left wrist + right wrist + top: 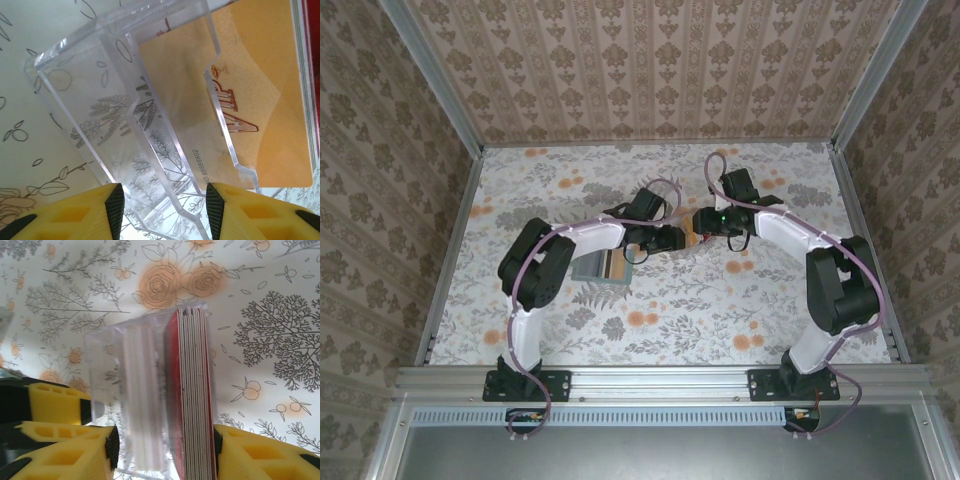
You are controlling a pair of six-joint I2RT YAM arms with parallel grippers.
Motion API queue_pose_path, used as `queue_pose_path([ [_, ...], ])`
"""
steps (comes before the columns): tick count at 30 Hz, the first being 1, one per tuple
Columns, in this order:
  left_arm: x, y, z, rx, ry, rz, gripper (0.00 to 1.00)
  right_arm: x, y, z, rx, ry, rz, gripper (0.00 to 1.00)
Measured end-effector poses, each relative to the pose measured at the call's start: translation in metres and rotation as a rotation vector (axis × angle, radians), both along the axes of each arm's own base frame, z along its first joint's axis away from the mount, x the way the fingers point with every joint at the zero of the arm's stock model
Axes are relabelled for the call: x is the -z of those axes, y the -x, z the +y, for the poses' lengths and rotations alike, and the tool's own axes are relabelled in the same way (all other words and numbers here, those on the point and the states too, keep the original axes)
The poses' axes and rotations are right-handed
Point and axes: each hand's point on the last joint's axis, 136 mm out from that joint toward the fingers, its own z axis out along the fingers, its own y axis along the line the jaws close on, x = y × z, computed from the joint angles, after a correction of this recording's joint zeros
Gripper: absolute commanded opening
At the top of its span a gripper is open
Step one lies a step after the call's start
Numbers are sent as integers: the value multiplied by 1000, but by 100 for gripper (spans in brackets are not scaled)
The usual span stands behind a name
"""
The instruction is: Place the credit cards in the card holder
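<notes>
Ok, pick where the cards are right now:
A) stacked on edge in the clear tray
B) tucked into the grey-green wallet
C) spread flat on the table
A: the right wrist view shows the cards packed edge-on inside the tray, and the left wrist view shows an orange-yellow card standing behind its clear wall.

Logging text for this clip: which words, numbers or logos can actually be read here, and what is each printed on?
"NO 88888802": small print along the edge of the orange-yellow card, left wrist view.
"VIP": large letters on that card, partly behind the wall of the clear tray; probable reading.
The emblem beside those letters: too small to read.
Nothing else legible.
</notes>
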Motion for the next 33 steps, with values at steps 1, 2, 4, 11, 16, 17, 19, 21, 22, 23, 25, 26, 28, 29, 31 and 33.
queue_pose_path([
  [1,1,1,-1,3,1,0,49,-3,0,1,-3,-2,-9,53],
  [2,1,2,-2,6,1,0,49,-5,-1,2,-5,-5,-17,53],
  [4,1,3,-5,9,4,-2,49,-9,-2,4,-8,-9,-31,53],
  [11,0,3,-7,12,8,-4,49,-7,-4,4,-8,-7,-27,54],
  [16,0,3,-7,13,9,-3,49,4,-6,5,-8,0,-1,53],
  [17,0,3,-7,13,9,-3,49,4,-6,5,-8,0,-1,52],
  [19,0,3,-7,13,9,-3,49,3,-7,5,-8,-1,-5,51],
  [21,0,3,-7,13,9,-2,49,0,-6,5,-8,-3,-12,51],
  [22,0,3,-7,13,9,-3,49,-2,-6,5,-8,-5,-17,51],
  [23,0,3,-7,13,9,-3,49,-6,-5,5,-8,-7,-25,51],
  [25,0,3,-7,13,9,-2,49,-13,-3,4,-8,-13,-42,51],
  [26,0,3,-7,13,9,-3,49,-18,-3,4,-8,-16,-53,51],
  [28,0,3,-7,13,9,-3,49,-24,-3,4,-8,-20,-69,50],
  [29,0,3,-7,13,9,-2,49,-27,-3,4,-8,-23,-78,49],
  [31,0,3,-7,13,9,-2,49,-29,-3,4,-8,-24,-82,49],
  [33,0,3,-7,13,9,-2,49,-28,-3,4,-7,-23,-79,47],
])
